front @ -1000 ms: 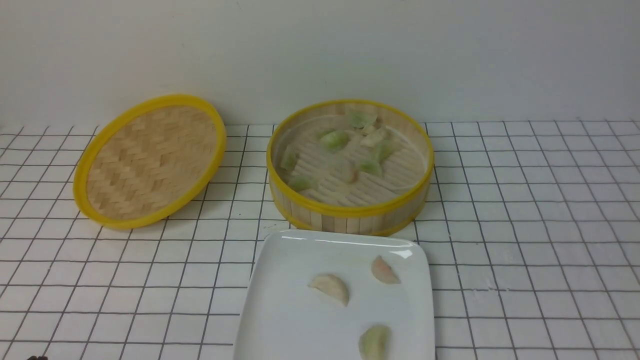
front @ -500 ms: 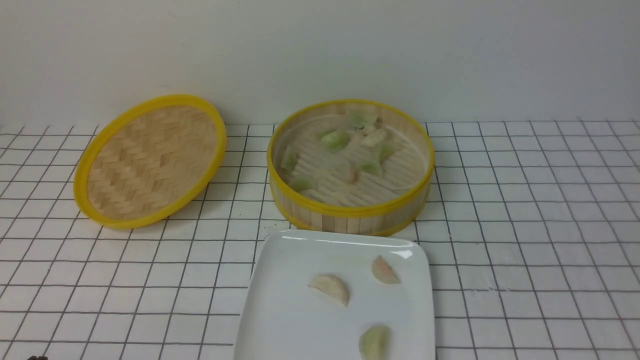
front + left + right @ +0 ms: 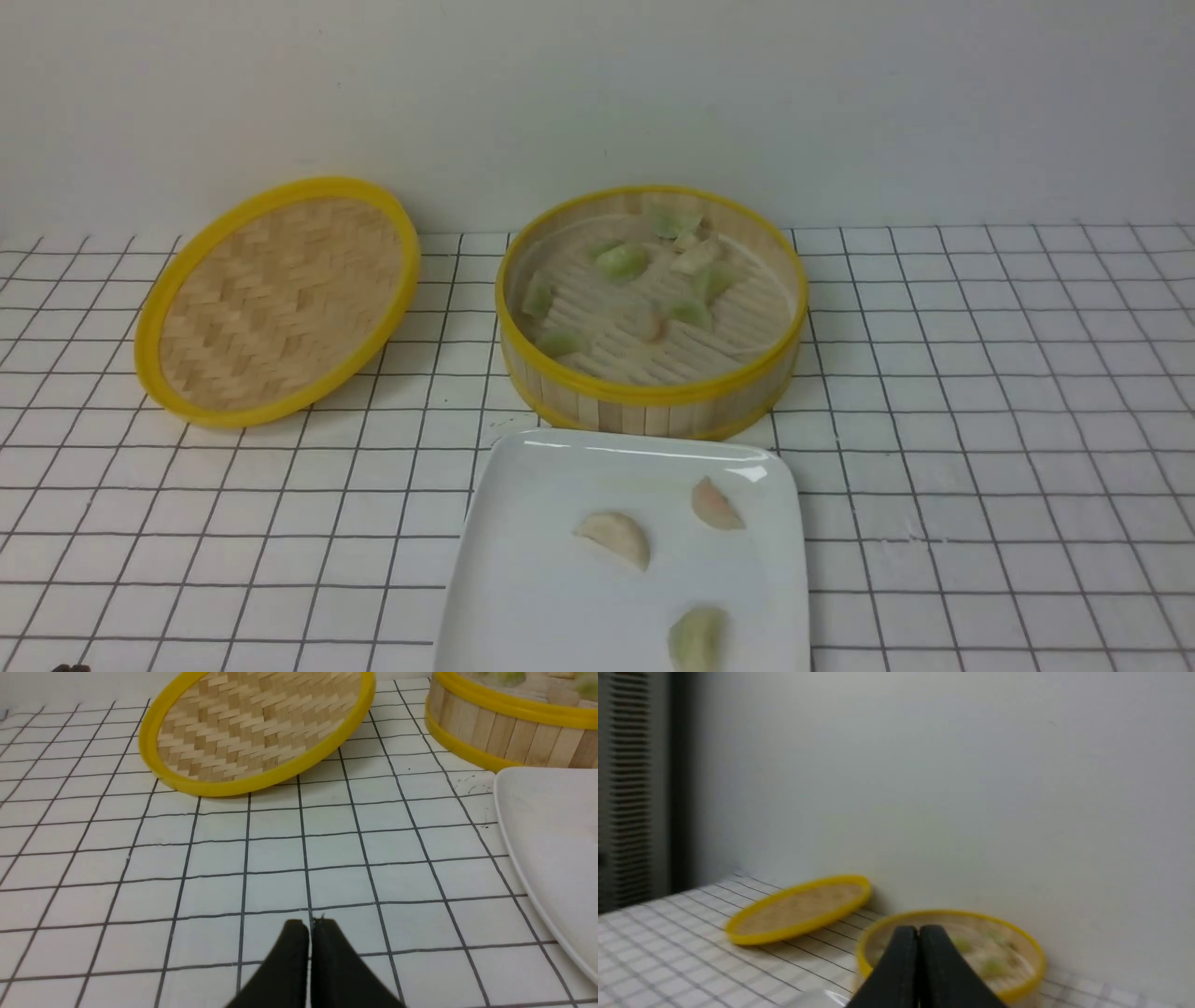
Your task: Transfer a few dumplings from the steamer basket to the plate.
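**Three dumplings plated, both grippers closed and empty**

On the gridded tabletop, the plate [image 3: 523, 597] is sitting just in front of the steamer basket [image 3: 653, 401], and neither arm is showing in the front view. The left gripper [image 3: 310, 926] is hanging low over bare tabletop with its jaws pressed together, holding nothing. The right gripper [image 3: 919, 933] is likewise closed and empty, and is pointing toward the basket from well back.

Risks: a further pick is likely to be awkward, since the basket wall is deep and the dumplings [image 3: 624, 261] look soft and glossy; a hard pinch could tear one, and a light one could let it slip.

Contents: the basket is holding several dumplings, mostly pale green, scattered toward its far side. The plate is carrying three, well apart. The lid [image 3: 271, 299] is resting tilted to the left, holding nothing.
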Tool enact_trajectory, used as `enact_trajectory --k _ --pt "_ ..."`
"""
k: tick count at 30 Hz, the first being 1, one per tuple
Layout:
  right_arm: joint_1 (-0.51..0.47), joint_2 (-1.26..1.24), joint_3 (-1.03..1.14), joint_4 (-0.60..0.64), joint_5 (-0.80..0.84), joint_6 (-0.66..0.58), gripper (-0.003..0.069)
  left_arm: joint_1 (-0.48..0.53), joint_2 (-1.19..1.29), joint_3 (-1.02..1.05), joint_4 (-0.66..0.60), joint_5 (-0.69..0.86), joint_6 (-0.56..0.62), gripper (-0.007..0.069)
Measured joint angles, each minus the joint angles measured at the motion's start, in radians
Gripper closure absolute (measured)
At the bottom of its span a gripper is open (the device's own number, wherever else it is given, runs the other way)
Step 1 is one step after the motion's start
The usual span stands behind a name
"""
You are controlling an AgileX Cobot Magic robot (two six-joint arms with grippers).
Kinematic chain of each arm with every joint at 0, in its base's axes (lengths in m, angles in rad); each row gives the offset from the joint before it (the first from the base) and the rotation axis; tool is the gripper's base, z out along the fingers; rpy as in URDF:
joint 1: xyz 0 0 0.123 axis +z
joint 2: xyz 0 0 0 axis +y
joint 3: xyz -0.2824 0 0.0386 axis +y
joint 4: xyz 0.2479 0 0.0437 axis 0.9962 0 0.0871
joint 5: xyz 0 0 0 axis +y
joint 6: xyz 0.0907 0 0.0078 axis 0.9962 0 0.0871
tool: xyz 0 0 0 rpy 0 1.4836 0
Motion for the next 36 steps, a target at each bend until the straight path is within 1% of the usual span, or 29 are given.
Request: enact_trajectory --k 1,2,4,5,6,7,9,36 --pt "-0.105 0.0 0.036 0.007 0.008 0.013 0.0673 0.0 0.0 0.0 0.0 0.0 0.0 0.063" --pt "-0.149 0.0 0.061 0.01 0.014 0.025 0.0673 0.0 0.0 0.0 0.0 0.0 0.0 0.063" --pt "-0.271 0.001 0.124 0.014 0.028 0.044 0.0673 0.0 0.0 0.0 0.0 0.0 0.0 0.063" --pt "-0.348 0.001 0.169 0.014 0.035 0.055 0.0673 0.0 0.0 0.0 0.0 0.0 0.0 0.063" --pt "-0.357 0.001 0.184 0.014 0.037 0.057 0.0673 0.0 0.0 0.0 0.0 0.0 0.0 0.063" --pt "-0.416 0.001 0.23 0.014 0.06 0.064 0.0673 0.0 0.0 0.0 0.0 0.0 0.0 0.063" --pt "-0.454 0.003 0.24 0.012 0.08 0.074 0.0673 0.0 0.0 0.0 0.0 0.0 0.0 0.063" --pt "-0.465 0.003 0.24 0.011 0.081 0.079 0.0673 0.0 0.0 0.0 0.0 0.0 0.0 0.063"
